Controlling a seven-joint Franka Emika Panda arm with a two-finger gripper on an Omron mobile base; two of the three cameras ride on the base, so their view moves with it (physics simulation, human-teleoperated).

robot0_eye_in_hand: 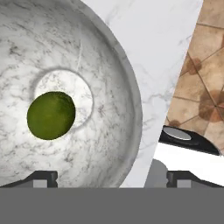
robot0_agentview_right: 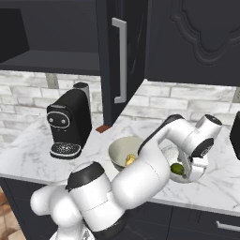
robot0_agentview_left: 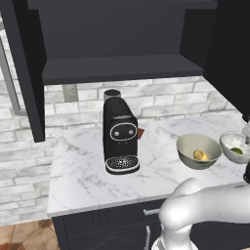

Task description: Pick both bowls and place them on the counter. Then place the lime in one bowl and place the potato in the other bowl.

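Note:
The white-grey marbled bowl [robot0_eye_in_hand: 65, 57] stands on the counter [robot0_eye_in_hand: 166, 43] near its front edge, with the lime [robot0_eye_in_hand: 51, 115] resting in its bottom. My gripper [robot0_eye_in_hand: 113, 179] hangs open just above this bowl, one fingertip over the inside and the other outside the rim, holding nothing. From the right base view the gripper [robot0_agentview_right: 194, 165] is over the marbled bowl [robot0_agentview_right: 187, 174] and the lime [robot0_agentview_right: 177, 168]. The olive-beige bowl [robot0_agentview_left: 198, 150] sits to the left of the marbled bowl [robot0_agentview_left: 235, 144], with the potato [robot0_agentview_left: 200, 155] inside it. The lime [robot0_agentview_left: 237, 151] shows in the bowl at the right.
A black coffee machine [robot0_agentview_left: 120, 136] stands on the counter [robot0_agentview_left: 83, 166] to the left of the bowls. Above is a dark shelf [robot0_agentview_left: 117, 68]. An open dark cabinet door [robot0_agentview_right: 119, 61] hangs over the back of the counter. Tiled floor [robot0_eye_in_hand: 205, 65] lies beyond the counter's edge.

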